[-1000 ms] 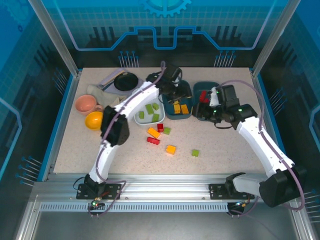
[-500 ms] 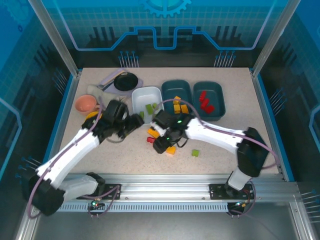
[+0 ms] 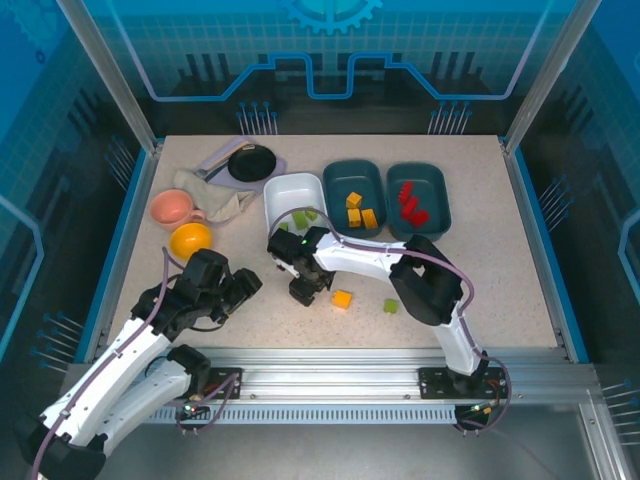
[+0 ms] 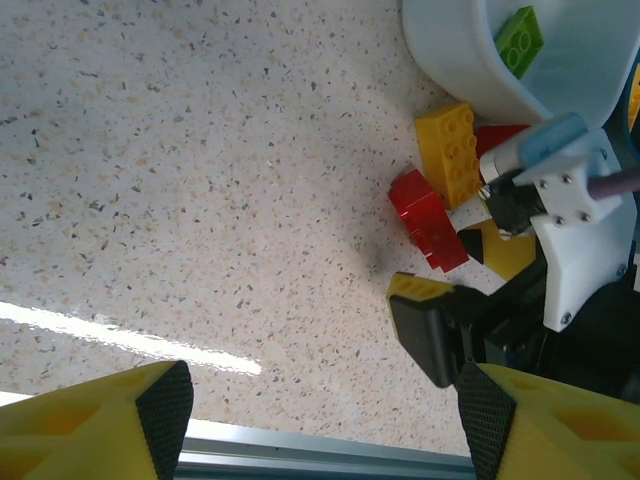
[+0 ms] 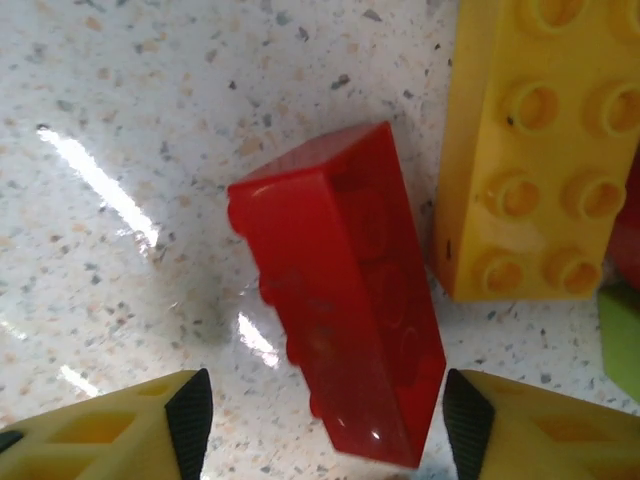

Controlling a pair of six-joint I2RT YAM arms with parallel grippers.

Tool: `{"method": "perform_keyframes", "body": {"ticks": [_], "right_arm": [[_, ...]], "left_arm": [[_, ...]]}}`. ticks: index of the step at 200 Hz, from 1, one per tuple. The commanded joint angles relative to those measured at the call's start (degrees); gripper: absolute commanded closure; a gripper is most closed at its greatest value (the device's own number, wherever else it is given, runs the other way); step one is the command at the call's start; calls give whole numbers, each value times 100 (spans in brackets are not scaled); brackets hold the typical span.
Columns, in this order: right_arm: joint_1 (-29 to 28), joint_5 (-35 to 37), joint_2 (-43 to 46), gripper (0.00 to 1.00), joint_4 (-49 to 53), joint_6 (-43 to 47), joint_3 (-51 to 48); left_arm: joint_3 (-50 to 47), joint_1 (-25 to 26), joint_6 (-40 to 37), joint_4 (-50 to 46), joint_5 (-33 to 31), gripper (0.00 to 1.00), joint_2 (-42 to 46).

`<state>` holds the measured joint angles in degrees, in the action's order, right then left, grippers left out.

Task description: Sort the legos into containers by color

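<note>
A red lego point(image 5: 345, 330) lies on the table between the pads of my open right gripper point(image 5: 320, 420), which straddles it from above. A long yellow lego point(image 5: 530, 150) lies just beside it. From above, the right gripper point(image 3: 303, 288) sits in front of the white tray point(image 3: 293, 190), which holds green legos point(image 3: 300, 218). The middle teal tray point(image 3: 353, 185) holds yellow legos and the right teal tray point(image 3: 417, 190) holds red ones. A yellow lego point(image 3: 342, 298) and a green lego point(image 3: 390, 305) lie loose. My left gripper point(image 3: 245, 285) hangs open and empty to the left, its view showing the red lego point(image 4: 428, 220).
A pink cup point(image 3: 172, 208), a yellow bowl point(image 3: 190, 240), a crumpled cloth point(image 3: 215, 195) and a black round dish point(image 3: 250, 162) occupy the far left. The metal rail point(image 4: 300, 465) marks the table's near edge, close under the left gripper.
The left arm has pulled back toward the near left. The right gripper has shifted left and come down around the red lego, still open.
</note>
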<state>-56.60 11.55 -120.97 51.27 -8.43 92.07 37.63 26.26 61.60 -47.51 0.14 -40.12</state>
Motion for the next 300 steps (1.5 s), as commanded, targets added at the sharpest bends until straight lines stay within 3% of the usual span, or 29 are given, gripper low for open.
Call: {"method": "perform_keyframes", "body": {"ticks": [1,45,73,100,123,147,188,218,237,300], "right_arm": [[-18,167,-282,39,259,156,367],[-19,155,-585,54,341,138,649],[-55,76,-457,71,349,83,566],[-45,-96,211,83,307,-73,211],[176,-317,1136,86,327,-366,-171],[869,-686,2070,86,273,-708,-647],[2985,-1668,2919,85,-112,-955,-1242],[4321,-1738,2529,85,-91,-1065,-911],[4845,-1467,1927,85,50,-1149,-338],[5402,-215,-709,83,1116,-911,2663]], "left_arm": [[-2,19,55,-143,-110,26,17],[-5,18,27,-120,-57,27,4],[7,19,5,-101,-27,27,4],[58,28,-86,21,48,27,-27],[286,110,-342,385,278,28,-334],[805,431,-681,767,379,28,-1086],[1890,1097,-1050,1421,387,28,-2746],[2650,1288,-1155,1781,604,28,-3792],[3182,1347,-1264,1823,701,28,-4342],[4254,1378,-1340,1962,1011,28,-5588]]}}
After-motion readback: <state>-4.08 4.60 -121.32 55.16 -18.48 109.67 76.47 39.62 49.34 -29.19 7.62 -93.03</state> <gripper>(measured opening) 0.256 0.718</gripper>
